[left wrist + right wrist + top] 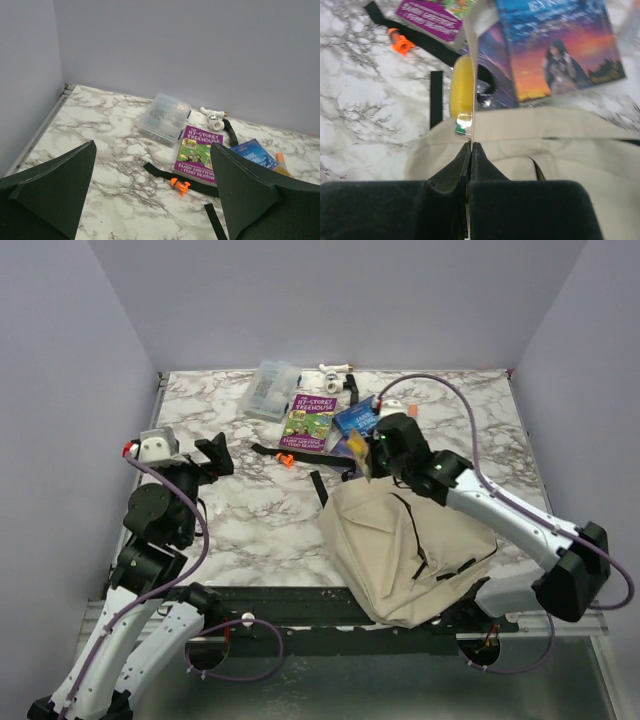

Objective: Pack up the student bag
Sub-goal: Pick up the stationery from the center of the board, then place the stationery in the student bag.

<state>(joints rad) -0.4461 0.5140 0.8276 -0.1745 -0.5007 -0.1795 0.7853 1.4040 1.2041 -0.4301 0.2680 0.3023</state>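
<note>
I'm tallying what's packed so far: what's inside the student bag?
Nothing of its inside shows: the student bag lies slumped, its beige fabric covering the interior. The purple book and blue book lie outside it on the marble table.

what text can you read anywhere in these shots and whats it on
"117-STOREY TREEHOUSE": title on the cover of the purple book.
"ANDY GRIFFITHS & TERRY DENTON": authors' line at the bottom of the same cover.
Title on the blue book: "JANE EYRE", partly hidden by the right gripper in the top external view.
The clear plastic box and the student bag: no text shows.
</note>
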